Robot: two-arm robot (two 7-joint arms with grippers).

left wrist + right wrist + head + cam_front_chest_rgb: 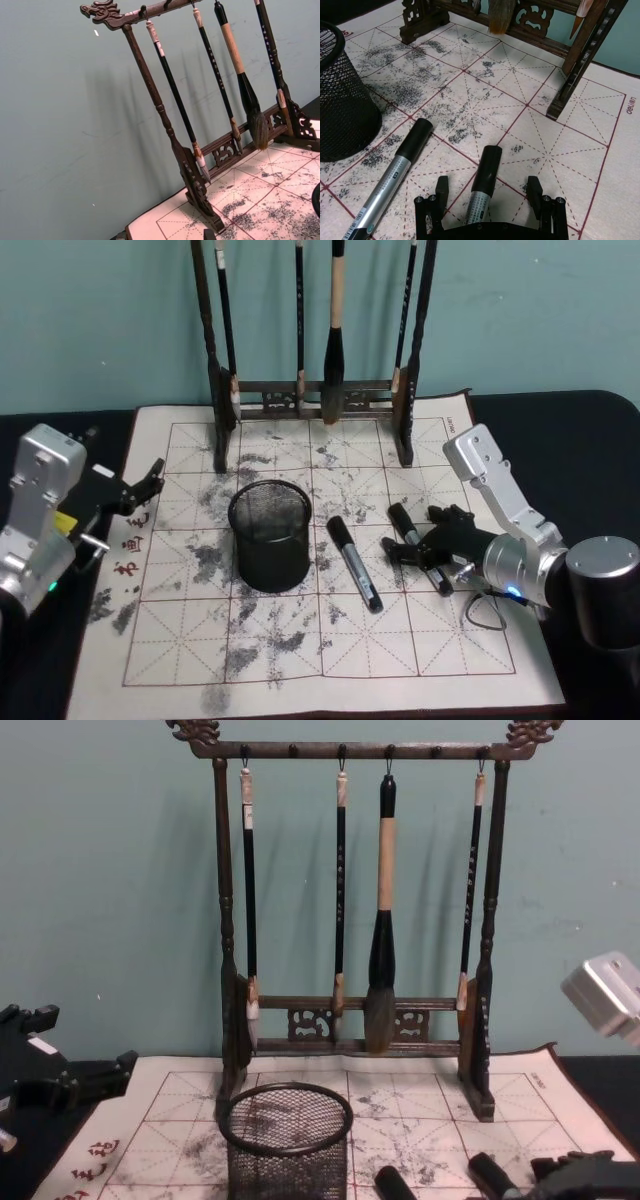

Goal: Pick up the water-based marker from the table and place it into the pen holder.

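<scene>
Grasp stage: my right claw [487, 181], jaws apart, straddles the right black-capped silver marker [486, 162]; next I clamp and lift toward the black mesh pen holder [268, 535]; left claw [147, 488] idles at left, seemingly apart.

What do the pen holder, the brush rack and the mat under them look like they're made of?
Pen holder: black wire mesh, likely coated metal; you see through its wall. Brush rack: dark carved wood, apparently, with turned posts and slight sheen. Mat: soft off-white felt or paper with a printed red grid, ink-stained; which, the look leaves open.
</scene>
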